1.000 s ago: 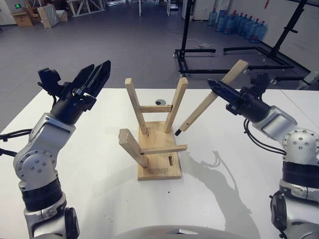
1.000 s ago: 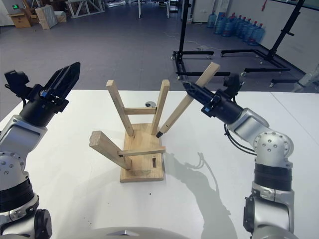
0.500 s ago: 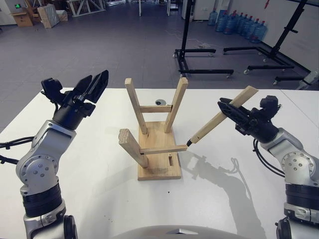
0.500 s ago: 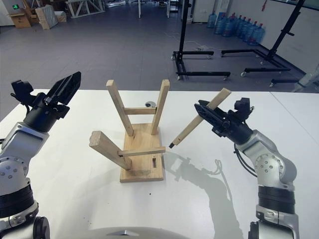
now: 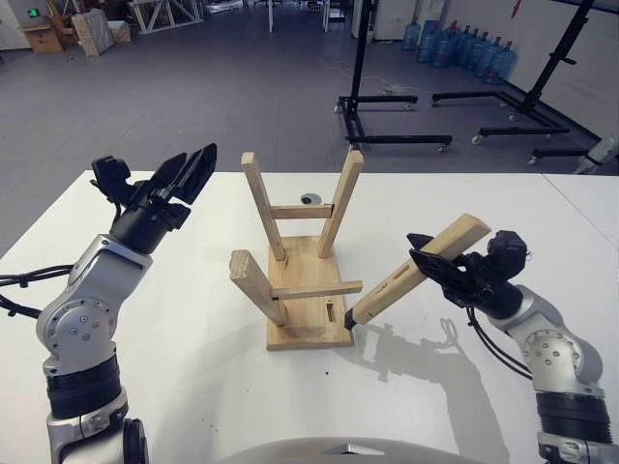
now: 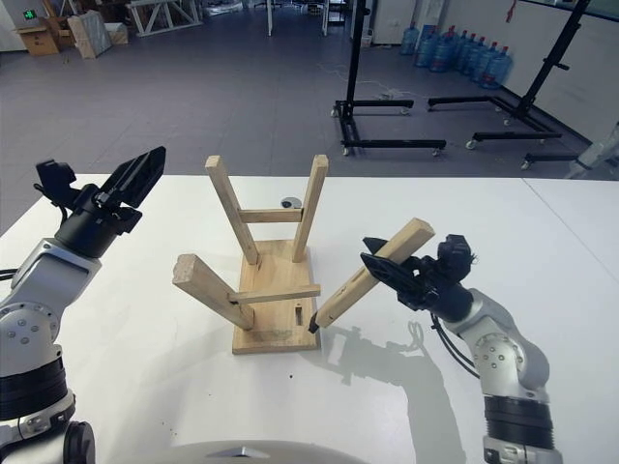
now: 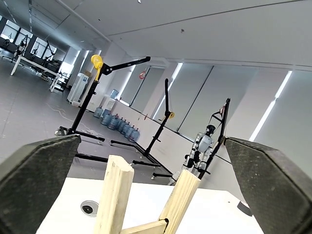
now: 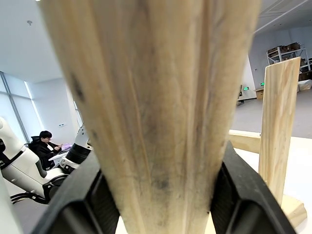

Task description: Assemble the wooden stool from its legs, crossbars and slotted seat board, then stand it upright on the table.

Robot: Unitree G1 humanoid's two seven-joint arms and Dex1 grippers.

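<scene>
I lowered the fourth leg, gripped in the right jaws, to the seat board's empty corner; left jaws stood open.

I am logging a flat-lying seat board carrying three legs and two crossbars, a fourth leg slanting at its right edge.

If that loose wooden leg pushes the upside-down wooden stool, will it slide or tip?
Likely slides, not tips: its flat wooden seat board lies on the white table, and the open left gripper isn't steadying it. The pale wooden leg in the right gripper looks stiff.
</scene>
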